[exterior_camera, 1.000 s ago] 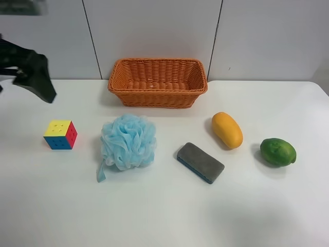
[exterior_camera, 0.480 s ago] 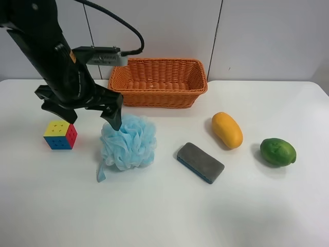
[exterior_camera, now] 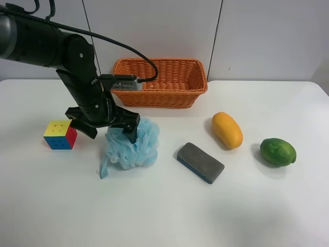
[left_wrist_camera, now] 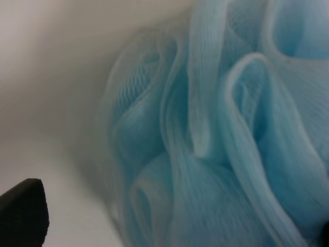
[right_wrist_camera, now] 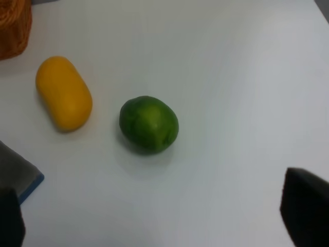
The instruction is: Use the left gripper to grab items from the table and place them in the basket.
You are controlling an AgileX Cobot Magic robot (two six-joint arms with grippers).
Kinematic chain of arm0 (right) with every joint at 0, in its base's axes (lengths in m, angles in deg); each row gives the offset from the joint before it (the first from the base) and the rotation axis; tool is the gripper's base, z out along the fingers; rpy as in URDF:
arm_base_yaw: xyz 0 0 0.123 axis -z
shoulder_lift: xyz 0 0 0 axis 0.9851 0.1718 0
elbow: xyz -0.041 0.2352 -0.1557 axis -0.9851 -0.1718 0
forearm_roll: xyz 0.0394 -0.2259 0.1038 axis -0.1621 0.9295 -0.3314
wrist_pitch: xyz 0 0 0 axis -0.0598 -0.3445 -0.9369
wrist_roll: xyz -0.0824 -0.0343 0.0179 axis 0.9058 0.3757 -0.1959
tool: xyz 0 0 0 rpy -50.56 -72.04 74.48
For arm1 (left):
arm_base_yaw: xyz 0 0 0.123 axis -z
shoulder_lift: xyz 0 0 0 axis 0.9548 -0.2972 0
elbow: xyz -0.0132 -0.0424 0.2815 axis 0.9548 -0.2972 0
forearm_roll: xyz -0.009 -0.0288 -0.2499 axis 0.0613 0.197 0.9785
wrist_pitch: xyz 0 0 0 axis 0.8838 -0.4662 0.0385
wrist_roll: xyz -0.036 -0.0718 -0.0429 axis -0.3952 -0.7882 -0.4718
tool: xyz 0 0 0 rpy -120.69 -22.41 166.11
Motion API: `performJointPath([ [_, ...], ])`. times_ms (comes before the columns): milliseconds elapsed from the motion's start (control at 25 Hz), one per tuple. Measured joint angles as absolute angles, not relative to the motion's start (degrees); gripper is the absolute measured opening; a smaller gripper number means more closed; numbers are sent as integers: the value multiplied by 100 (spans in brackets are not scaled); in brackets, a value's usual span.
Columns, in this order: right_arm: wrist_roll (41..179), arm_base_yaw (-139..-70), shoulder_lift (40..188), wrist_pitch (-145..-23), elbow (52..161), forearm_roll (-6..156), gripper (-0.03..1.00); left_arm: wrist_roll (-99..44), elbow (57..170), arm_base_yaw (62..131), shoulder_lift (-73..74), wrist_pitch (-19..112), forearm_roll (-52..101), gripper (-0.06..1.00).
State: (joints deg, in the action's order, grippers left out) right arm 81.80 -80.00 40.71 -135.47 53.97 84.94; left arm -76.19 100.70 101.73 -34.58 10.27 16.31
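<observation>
Left gripper point(exterior_camera: 111, 134), spread wide, straddles the left part of the blue pouf point(exterior_camera: 136, 150) near the orange basket point(exterior_camera: 159, 98).

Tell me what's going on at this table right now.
The black left gripper is low over the fluffy light-blue mesh bath pouf, fingers spread, one to its left and the other on its middle, not yet shut. Nothing shows inside the orange woven wicker basket. The colourful puzzle cube, yellow-orange mango, grey-and-blue eraser block and green fruit lie on the white table.

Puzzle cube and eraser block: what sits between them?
The blue bath pouf, with the open left gripper at it; the exterior high view shows it.
</observation>
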Motion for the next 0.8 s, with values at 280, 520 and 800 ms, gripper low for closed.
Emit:
performJointPath([
  [280,8180,-8000,4071,-13547,5397,8494,99,-7619,10091,10173,-3794,1278,1761,95],
  [520,8180,-8000,4071,-13547,5397,8494,99,-7614,10091,10205,-3905,1390,2063,38],
  [800,8180,-8000,4071,-13547,5397,8494,99,-7614,10091,10205,-3905,1432,2014,15],
])
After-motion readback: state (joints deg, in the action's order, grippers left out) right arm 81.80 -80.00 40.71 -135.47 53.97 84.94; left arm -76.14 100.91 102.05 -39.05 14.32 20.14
